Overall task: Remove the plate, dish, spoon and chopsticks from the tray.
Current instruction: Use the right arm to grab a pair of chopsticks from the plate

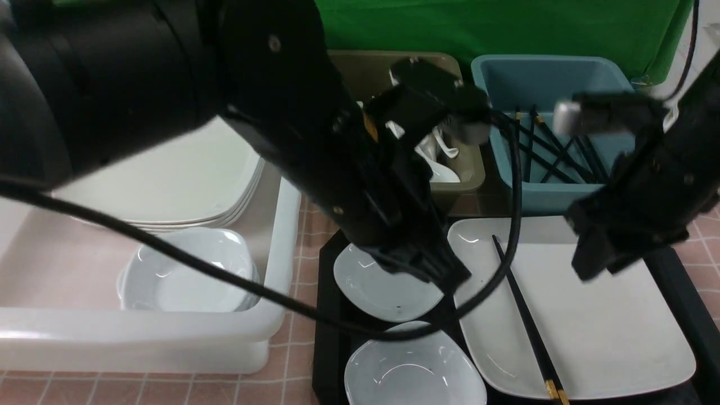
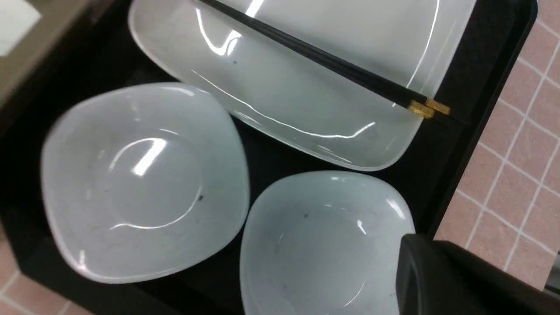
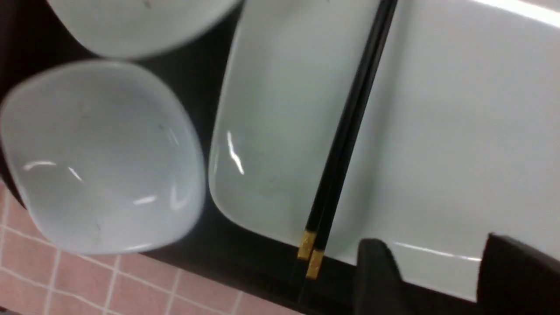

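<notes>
The black tray [image 1: 326,315] holds the large white square plate [image 1: 607,332] and two small deep white dishes [image 1: 382,287] [image 1: 413,371]. The black chopsticks [image 1: 523,315] lie diagonally across the plate, with their gold bands at the near rim. No spoon shows on the tray. My left gripper [image 1: 444,275] hovers between the far dish and the plate. In the left wrist view it [image 2: 437,267] shows as one dark mass, shut and empty. My right gripper [image 3: 442,262] is open and empty over the plate's near rim [image 3: 437,175], beside the chopsticks' gold ends [image 3: 310,253].
A white tub [image 1: 140,337] at the left holds stacked square plates [image 1: 185,185] and small dishes [image 1: 185,270]. An olive tub [image 1: 467,163] behind the tray holds white soup spoons. A blue tub [image 1: 540,84] holds black chopsticks. The table is pink tile.
</notes>
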Tool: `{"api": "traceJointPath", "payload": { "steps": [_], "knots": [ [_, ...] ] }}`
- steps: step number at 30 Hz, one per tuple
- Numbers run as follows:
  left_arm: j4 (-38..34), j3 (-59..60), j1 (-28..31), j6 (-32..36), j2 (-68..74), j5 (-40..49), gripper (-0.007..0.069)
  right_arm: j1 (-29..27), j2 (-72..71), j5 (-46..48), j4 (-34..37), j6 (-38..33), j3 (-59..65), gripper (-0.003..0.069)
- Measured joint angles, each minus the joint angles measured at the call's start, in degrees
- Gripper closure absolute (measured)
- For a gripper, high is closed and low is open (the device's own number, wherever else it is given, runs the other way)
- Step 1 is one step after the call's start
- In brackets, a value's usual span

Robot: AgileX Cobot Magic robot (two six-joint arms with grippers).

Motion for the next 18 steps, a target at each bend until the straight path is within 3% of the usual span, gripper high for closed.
{"api": "traceJointPath", "payload": {
  "steps": [7,18],
  "knots": [
    [-0.4,9.3,-4.3,0.5,0.0,-16.6,0.0627,4.5,2.1,-14.7,-0.2,0.7,12.2,0.0192],
    [-0.5,10.4,-4.4,0.0,0.0,-19.2,0.0627,5.6,9.4,-20.4,-0.2,3.4,12.7,0.021]
  ]
}}
